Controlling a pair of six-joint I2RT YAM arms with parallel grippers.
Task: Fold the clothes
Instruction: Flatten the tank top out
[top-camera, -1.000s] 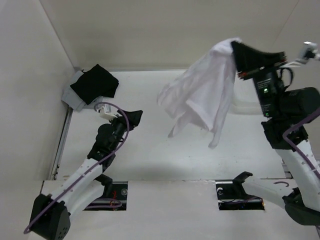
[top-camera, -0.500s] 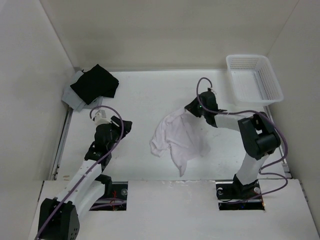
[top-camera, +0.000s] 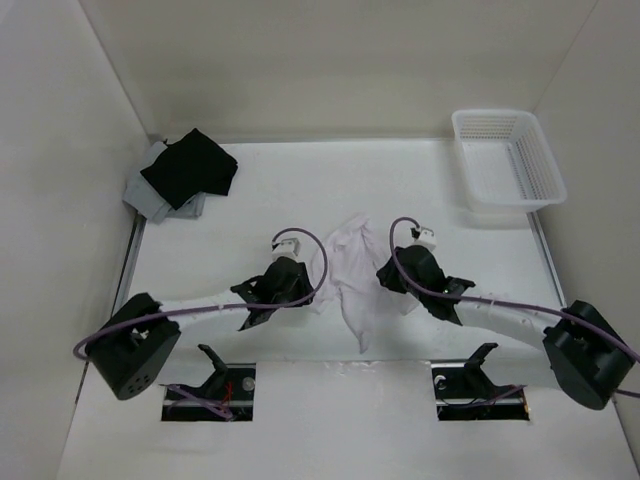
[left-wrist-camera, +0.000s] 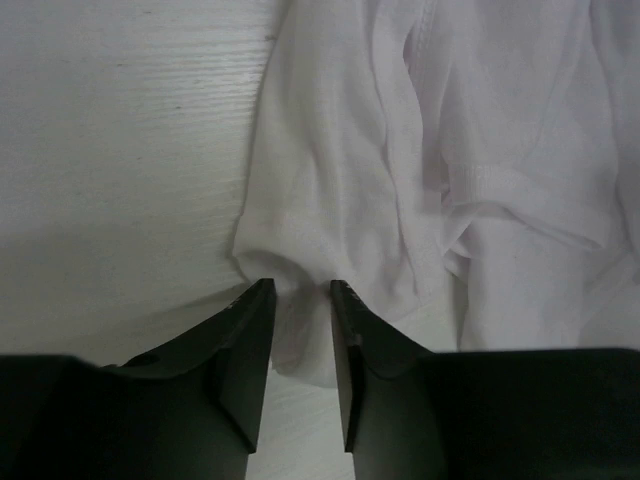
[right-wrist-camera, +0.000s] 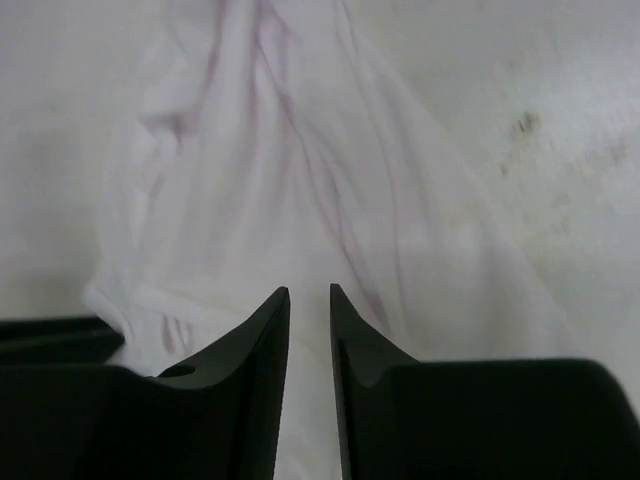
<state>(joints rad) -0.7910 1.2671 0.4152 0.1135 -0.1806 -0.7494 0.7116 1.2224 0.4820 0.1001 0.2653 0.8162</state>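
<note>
**Surroundings.** A white mesh basket stands at the far right corner of the counter, well apart from both arms. At the far left corner a black garment lies on top of a grey cloth stack, also well apart from the work. The right wrist view shows a few dark specks on the counter surface beside the cloth. Nothing lies between either tool and the garment.

**Task item.** The clothes, a thin white garment with a faint pink tint, lie crumpled on the counter near its middle. They are in a broad heap nearly as wide as it is long, with a tail pointing towards the near edge. Ridges and creases run along the cloth and a hem seam shows in the left wrist view. The garment is not laid flat.

**Tools.** Both arms reach low across the counter and flank the garment, one on each side.

- The left tool sits at the garment's left edge. Its jaws stand a little apart with a lobe of cloth showing in the gap. Whether the cloth is pinched cannot be told.
- The right tool is over the garment's right side. Its jaws leave a narrow gap with cloth visible through it. A grip cannot be confirmed here either.
</note>
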